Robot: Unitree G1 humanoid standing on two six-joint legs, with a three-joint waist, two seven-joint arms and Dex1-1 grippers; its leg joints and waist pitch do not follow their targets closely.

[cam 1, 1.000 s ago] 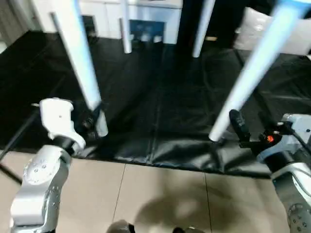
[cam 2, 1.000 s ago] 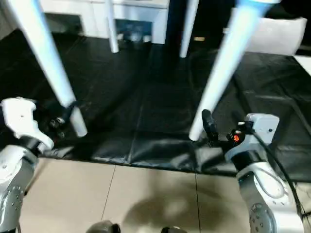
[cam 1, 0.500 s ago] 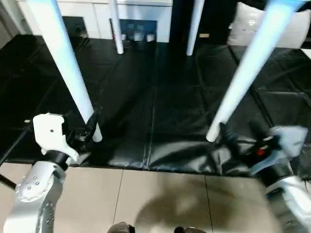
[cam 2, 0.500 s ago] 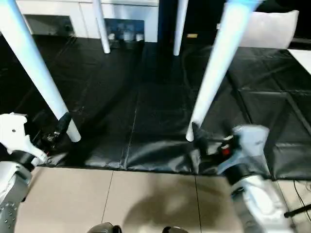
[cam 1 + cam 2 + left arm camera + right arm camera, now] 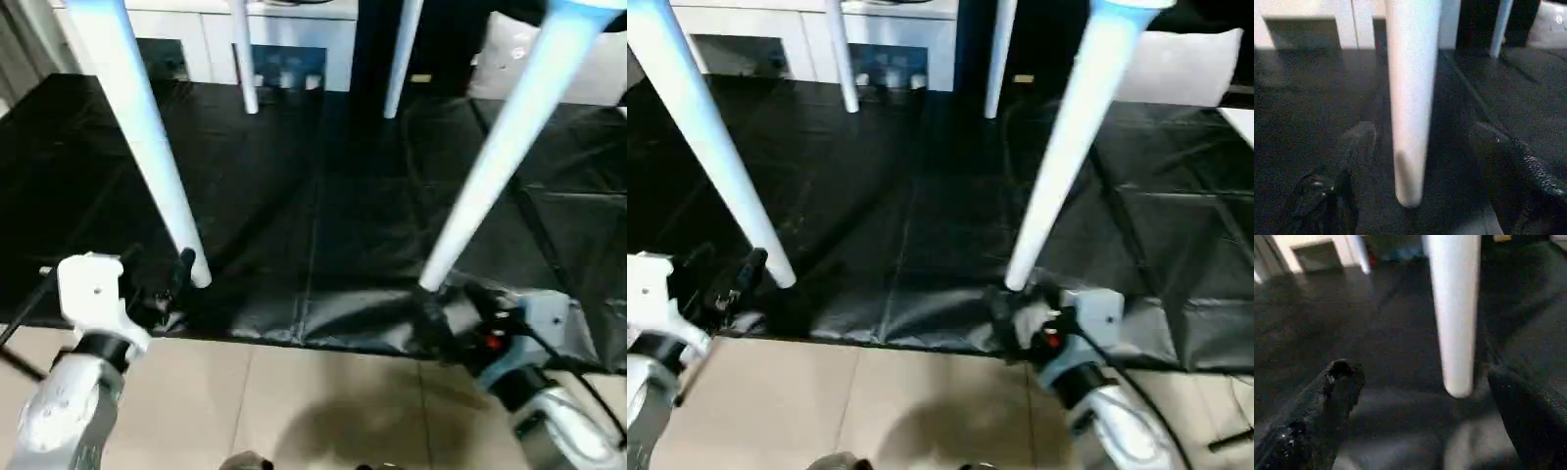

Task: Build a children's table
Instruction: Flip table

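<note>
Black sheeting (image 5: pixel 313 245) covered the platform ahead of us, with pale floor tiles (image 5: pixel 294 401) at its near edge and white cabinets (image 5: pixel 745 39) along the back wall. On that sheeting the children's table stood upright on all four white legs; its top was out of our view above. The near left leg (image 5: pixel 147 147) and near right leg (image 5: pixel 500 157) slanted down toward us, and the two far legs (image 5: pixel 245 59) stood at the back.

Over the last second both of our arms had drawn back and sunk. Our left gripper (image 5: pixel 171 284), which had been closed around the foot of the near left leg a second earlier, had let go; in its wrist view the two black fingers (image 5: pixel 1349 161) stood well apart on either side of the leg's rounded tip (image 5: pixel 1409 193), touching nothing. Our right gripper (image 5: pixel 456 313) was wide open too, as it had been throughout, and had come down to sit just below the foot of the near right leg, with the leg's end (image 5: pixel 1457 382) between the spread fingers and clear of both.

We judged from this that the legs were seated and the table stood under its own weight. With nothing held on either side, the build looked essentially complete, and we expected only to pull our arms clear without nudging a leg.
</note>
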